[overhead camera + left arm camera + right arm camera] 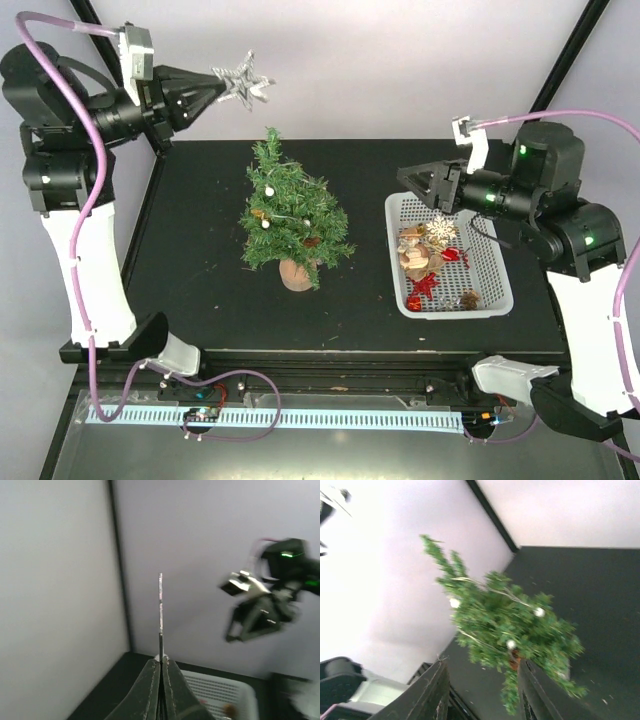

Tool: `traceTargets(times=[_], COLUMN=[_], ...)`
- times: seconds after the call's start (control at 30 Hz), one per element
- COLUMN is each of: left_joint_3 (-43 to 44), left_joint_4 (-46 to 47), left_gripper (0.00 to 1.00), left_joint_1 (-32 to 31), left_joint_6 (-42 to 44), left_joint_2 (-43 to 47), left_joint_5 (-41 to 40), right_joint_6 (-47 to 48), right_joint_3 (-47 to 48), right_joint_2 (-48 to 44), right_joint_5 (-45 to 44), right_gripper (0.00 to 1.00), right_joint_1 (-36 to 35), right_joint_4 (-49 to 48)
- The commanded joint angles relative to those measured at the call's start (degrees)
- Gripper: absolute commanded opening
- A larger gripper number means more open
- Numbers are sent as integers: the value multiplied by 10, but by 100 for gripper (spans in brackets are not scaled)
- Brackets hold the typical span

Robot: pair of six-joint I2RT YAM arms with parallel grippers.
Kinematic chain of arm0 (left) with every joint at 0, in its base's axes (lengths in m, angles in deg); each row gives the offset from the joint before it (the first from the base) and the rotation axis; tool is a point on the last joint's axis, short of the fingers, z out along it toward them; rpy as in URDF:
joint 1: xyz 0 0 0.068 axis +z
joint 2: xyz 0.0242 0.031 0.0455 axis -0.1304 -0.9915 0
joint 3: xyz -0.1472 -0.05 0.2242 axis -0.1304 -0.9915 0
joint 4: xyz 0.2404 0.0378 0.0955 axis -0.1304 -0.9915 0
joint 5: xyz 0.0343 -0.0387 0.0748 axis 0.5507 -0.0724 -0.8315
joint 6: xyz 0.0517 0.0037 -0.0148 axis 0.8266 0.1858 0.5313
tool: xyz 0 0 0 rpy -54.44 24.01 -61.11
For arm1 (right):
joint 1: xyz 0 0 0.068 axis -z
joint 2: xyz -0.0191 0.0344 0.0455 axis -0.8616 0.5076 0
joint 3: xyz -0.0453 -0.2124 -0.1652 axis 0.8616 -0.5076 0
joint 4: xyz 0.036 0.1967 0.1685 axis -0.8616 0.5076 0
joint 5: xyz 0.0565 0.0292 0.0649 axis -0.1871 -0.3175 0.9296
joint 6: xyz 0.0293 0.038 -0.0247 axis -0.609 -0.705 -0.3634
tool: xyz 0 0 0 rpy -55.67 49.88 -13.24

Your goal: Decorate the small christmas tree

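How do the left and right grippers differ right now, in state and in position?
The left gripper is shut on a silver star, while the right gripper is open and empty. The left gripper is held high, left of the small christmas tree's top; the right gripper hovers by the white basket's far corner. Both are off the table.

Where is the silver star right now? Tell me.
The silver star is upper left in the top view, clamped in the left pincer, in the air up-left of the small christmas tree.
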Motion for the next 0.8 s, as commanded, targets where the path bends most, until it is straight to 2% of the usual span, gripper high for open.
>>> traceTargets(times=[0.0,0.07,0.13,0.33,0.57,0.77], left_joint_3=[-165,-242,-260,-324,-350,-370], left_joint_4=[422,732,886,792,725,672], left_gripper=[5,5,5,4,5,5], left_joint_1=[-2,-19,-44,-63,-123,-193], left_joint_6=[-388,-651,-801,-744,-707,-676], left_joint_2=[29,21,2,20,34,55], left_joint_5=[237,282,324,344,345,345], right_joint_6=[-11,-9,-2,11,35,28], right_joint_3=[51,82,113,171,203,227], right_joint_2=[13,28,47,94,108,119], right_joint_5=[117,120,115,82,12,10], right_gripper=[41,43,45,47,49,49], right_joint_1=[-11,-32,-67,-151,-161,-161], right_joint_4=[-53,-44,-26,12,40,28])
